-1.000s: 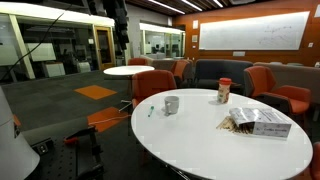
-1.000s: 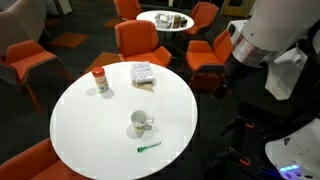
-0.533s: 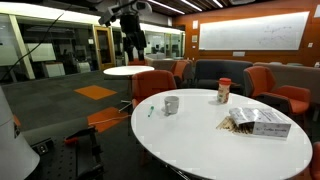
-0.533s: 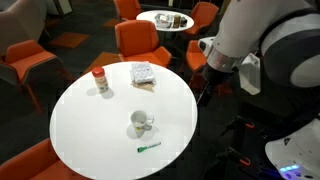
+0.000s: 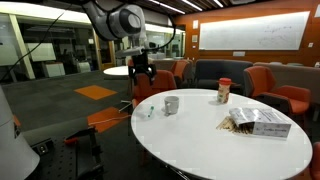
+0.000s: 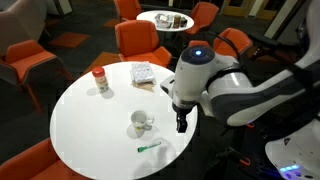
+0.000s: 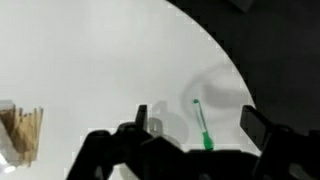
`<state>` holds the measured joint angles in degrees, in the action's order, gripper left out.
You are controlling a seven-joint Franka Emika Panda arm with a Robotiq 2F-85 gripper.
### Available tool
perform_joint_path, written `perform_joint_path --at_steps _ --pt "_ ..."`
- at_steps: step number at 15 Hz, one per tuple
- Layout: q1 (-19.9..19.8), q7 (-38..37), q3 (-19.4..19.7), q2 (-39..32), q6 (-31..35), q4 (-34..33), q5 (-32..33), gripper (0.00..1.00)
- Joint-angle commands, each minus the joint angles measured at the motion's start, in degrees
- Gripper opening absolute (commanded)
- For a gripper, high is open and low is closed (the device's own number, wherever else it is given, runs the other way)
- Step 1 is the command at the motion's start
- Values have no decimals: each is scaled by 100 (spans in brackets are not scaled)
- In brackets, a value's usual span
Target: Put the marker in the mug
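tool (image 6: 181, 124) spread wide, gripping nothing, hovers over the bench (image 6: 80, 125) by its round edge, green marker (image 6: 148, 146) flat near that edge, mug (image 6: 139, 123) just inboard, bare white top around them

marker (image 6: 148, 146): bare table (image 6: 90, 130) all round | obstacle: mug (image 6: 139, 123) near | jar (image 6: 99, 81) well apart

The Panda arm (image 6: 215, 90) arches over, elbow high, its gripper (image 6: 182, 122) pointing straight down; in the wrist view, its fingers (image 7: 141, 116) stand wide apart.
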<state>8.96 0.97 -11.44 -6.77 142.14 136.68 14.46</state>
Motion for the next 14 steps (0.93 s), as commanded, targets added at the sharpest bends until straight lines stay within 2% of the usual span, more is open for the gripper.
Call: perform_joint_path --at_steps 1,4,9,14 --pt "187 406 110 -846 407 -571 755 100" --pt "294 726 176 -1463 752 -1004 1158 100" --pt "294 1161 103 -2304 980 -1702 921 100" --pt "562 1061 117 -2964 883 -2268 901 100"
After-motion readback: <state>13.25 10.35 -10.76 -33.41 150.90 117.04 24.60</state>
